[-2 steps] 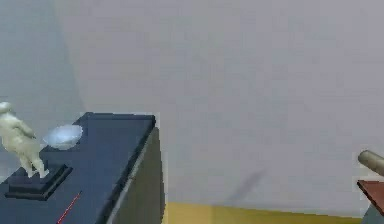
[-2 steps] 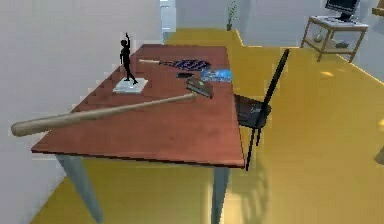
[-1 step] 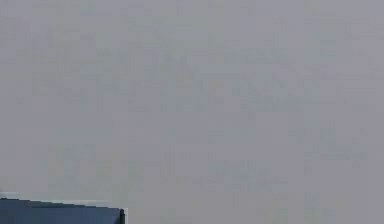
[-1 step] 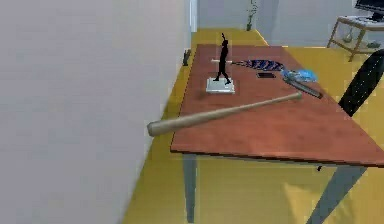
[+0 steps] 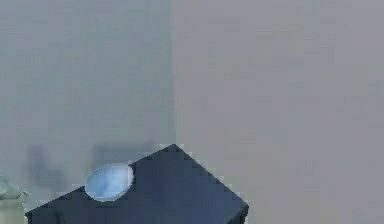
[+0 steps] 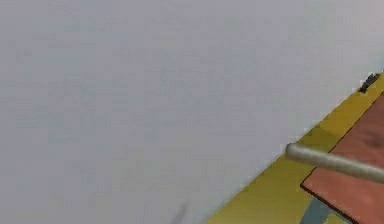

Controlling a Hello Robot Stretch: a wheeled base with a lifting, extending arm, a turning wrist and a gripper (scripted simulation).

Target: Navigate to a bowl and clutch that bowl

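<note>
A pale blue-white bowl sits on a dark, nearly black tabletop low in the forward view, left of the middle. The bowl stands near the table's left edge, upright, with its rim facing up. The table stands in a corner where two grey walls meet.
A pale glassy object shows at the forward view's bottom left edge. In the arm side view a grey wall takes up most of the frame; at lower right lie a yellow surface, a reddish-brown panel and a grey rod.
</note>
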